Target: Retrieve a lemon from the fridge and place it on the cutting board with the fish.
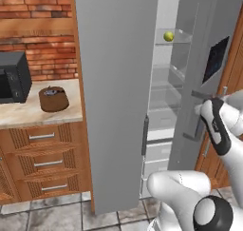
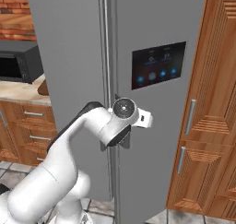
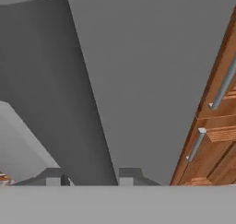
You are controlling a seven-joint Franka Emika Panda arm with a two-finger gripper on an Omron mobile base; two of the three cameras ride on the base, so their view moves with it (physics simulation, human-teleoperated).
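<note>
We saw the lemon (image 1: 168, 36) on a shelf inside the fridge (image 1: 118, 97), at one o'clock; the microwave (image 1: 14, 77) and cutting board (image 1: 53, 99) sat on the counter (image 1: 28, 112), at nine o'clock.

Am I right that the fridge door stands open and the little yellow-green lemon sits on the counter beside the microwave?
Not quite. The fridge door does stand open, but the lemon sits on a clear shelf high inside the fridge, not on the counter. The left base view shows it. Beside the microwave on the counter lies the dark brown cutting board.
</note>
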